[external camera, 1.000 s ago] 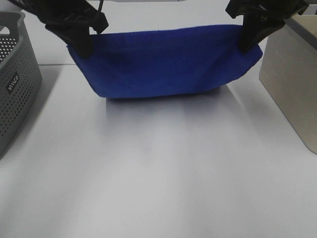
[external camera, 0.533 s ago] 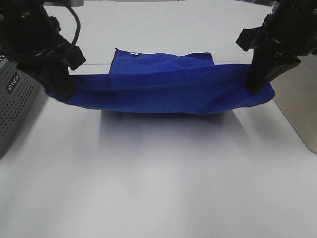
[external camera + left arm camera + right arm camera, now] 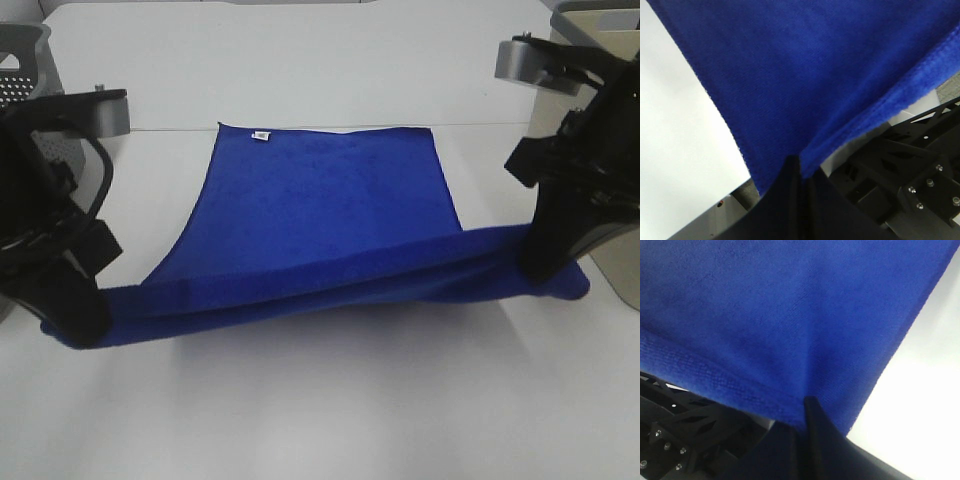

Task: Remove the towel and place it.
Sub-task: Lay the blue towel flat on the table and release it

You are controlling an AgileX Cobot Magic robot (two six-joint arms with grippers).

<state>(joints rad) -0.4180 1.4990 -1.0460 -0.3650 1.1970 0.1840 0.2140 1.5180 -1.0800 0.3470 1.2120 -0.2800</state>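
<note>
CHANGE: towel (image 3: 330, 200) is lower than before, far half flat on counter (image 3: 320, 420) at frame centre | GRIP: left gripper (image 3: 75, 318) and right gripper (image 3: 545, 265) clamp its near corners | STATUS: placement judged nearly complete

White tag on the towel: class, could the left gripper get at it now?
Probably not: the left gripper is shut on the towel at its near corner, though the white tag lies uncovered.

Royal-blue towel (image 3: 330, 205) on white worktop (image 3: 330, 410), far part flat, small white tag (image 3: 259, 136) at far-left corner, near edge held taut between left claw (image 3: 78, 322) and right claw (image 3: 546, 264), each pinching a near corner, grey basket (image 3: 18, 62) far left, beige box (image 3: 620, 275) right.
</note>
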